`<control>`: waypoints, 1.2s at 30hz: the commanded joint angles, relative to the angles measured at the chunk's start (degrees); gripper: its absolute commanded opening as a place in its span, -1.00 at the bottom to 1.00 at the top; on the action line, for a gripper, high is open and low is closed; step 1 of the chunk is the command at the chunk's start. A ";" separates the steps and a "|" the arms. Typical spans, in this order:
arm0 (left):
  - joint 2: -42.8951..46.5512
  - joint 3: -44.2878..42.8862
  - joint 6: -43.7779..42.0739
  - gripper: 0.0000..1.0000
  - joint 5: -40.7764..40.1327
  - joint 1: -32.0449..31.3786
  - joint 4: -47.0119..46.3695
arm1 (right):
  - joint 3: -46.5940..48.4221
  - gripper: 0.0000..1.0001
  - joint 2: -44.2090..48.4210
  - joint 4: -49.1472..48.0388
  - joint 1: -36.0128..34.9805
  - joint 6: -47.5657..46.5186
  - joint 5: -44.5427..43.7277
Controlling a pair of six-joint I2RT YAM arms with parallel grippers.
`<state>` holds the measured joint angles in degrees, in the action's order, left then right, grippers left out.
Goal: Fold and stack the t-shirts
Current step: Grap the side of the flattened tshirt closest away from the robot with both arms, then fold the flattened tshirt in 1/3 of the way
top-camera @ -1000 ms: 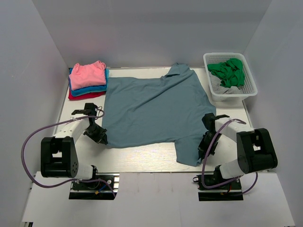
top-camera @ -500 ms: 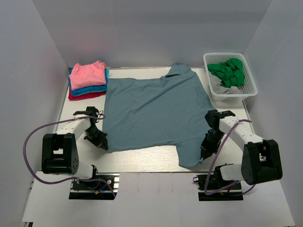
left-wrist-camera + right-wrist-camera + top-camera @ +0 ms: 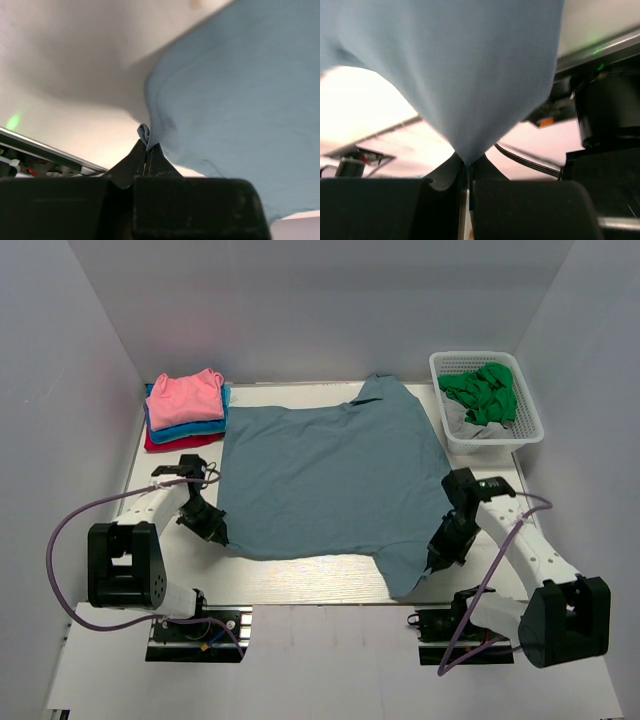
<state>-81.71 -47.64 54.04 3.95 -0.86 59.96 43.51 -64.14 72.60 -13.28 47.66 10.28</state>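
Grey walls stand around the white counter point(image 3: 300, 575), where a folded pink cloth shirt point(image 3: 185, 395), a bright blue shirt point(image 3: 192, 427) and a red shirt point(image 3: 172, 443) sit stacked in the far left corner. The big slate-blue cloth t-shirt point(image 3: 330, 475) lies spread flat in the middle, not folded yet. The left claw point(image 3: 212, 530) pinches its near left corner tight, and the right claw point(image 3: 438, 560) pinches its near right corner.

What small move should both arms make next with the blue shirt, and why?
The left gripper and right gripper are each shut on a near corner of the slate-blue shirt, which lies spread flat, unfolded. So probably lift both a little and start carrying that near hem toward the far edge.
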 commanded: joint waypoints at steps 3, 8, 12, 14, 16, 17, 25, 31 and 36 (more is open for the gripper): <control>-1.25 -7.28 0.36 -1.00 -0.43 0.25 -0.02 | 12.30 -1.00 -6.25 -3.85 -0.08 -4.41 -9.58; -3.18 -11.50 0.36 -1.00 -1.66 0.25 -1.69 | 16.07 -1.00 -13.46 -12.03 0.18 -6.08 -7.91; -8.00 -16.60 0.89 -1.00 -1.66 0.25 -2.40 | 27.38 -1.00 -20.40 -13.97 0.27 -7.66 -9.67; -10.04 -19.40 0.89 -1.00 -1.66 0.25 -1.87 | 29.61 -1.00 -24.34 -14.68 0.36 -8.37 -8.54; -12.75 -21.17 1.42 -1.00 -2.28 0.25 -1.35 | 34.35 -1.00 -26.82 -14.68 0.36 -9.07 -7.91; -13.64 -22.92 1.42 -1.00 -2.28 0.25 -1.34 | 36.89 -1.00 -30.05 -14.85 0.53 -9.34 -7.48; -22.60 -32.85 1.42 -1.00 -2.28 0.25 -0.82 | 51.12 -1.00 -39.13 -14.50 1.41 -9.08 -8.17; -26.83 -38.31 2.12 -1.00 -4.82 1.47 1.56 | 57.30 -1.00 -44.66 -11.60 2.55 -9.34 -8.53; -28.76 -38.06 4.32 -1.00 -3.59 2.62 1.56 | 58.62 -1.00 -46.34 -10.37 4.05 -8.99 -8.44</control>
<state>-110.91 -84.55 56.66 1.21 0.69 60.51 100.07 -109.95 59.46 -10.20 38.76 2.70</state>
